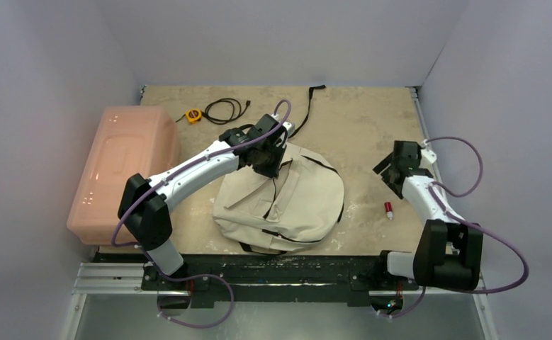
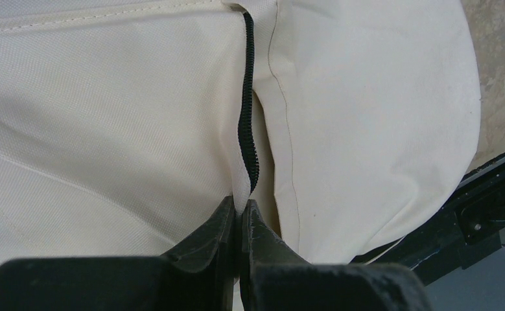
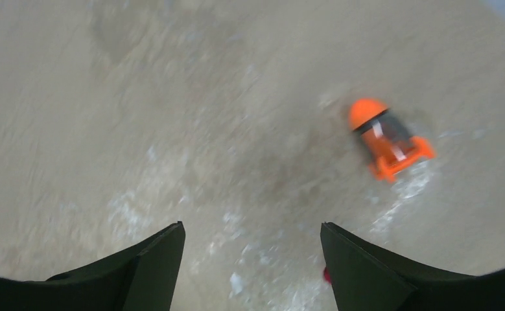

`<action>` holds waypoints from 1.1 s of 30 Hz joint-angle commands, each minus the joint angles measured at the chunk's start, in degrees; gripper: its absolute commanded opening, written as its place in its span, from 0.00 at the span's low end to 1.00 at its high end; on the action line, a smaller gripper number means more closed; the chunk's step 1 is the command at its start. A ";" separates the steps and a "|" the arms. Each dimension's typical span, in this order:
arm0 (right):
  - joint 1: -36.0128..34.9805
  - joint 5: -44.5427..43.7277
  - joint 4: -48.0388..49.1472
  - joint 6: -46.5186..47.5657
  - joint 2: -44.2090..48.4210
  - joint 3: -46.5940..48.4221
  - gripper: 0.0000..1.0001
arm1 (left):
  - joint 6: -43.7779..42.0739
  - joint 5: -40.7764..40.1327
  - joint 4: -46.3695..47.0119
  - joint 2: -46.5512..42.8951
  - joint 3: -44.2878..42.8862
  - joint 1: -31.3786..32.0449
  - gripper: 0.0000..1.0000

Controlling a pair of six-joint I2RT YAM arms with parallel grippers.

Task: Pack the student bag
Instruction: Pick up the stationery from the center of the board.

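Here the left gripper [image 2: 240,208] pinches a fold of the student bag [image 2: 107,129] just beside the zipper [image 2: 245,129], which runs straight ahead from its tips; the right gripper [image 3: 253,259], jaws apart, hangs well off.

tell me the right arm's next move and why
Probably centre the right gripper over the small orange item, then lower: its fingers are open with the item off to one side, while the left gripper pinches the student bag at its zipper.

Our left arm [image 1: 195,166] reaching forward, left gripper [image 2: 238,206] pinched tight on bag [image 2: 107,116], our right arm [image 1: 436,202] folded, right gripper [image 3: 253,228] spread wide, facing down.
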State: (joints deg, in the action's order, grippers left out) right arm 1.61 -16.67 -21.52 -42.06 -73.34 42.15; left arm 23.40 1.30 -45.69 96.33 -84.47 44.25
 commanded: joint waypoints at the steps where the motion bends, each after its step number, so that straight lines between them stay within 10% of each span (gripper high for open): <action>1: 8.71 -7.60 2.80 -0.63 2.32 1.65 0.83 | 1.21 4.34 2.38 -0.41 -0.87 0.79 0.00; 11: 23.15 -2.79 6.02 0.10 -4.34 4.42 0.99 | 1.65 6.30 2.79 0.00 -0.79 0.89 0.00; 33: 20.87 0.95 7.54 6.60 -9.28 -0.73 0.89 | 2.13 8.59 3.16 -0.36 -0.68 0.88 0.00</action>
State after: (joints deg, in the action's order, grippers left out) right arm 23.27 -14.02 -14.59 -37.06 -83.83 42.26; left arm 23.46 4.23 -44.95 96.60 -84.47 44.25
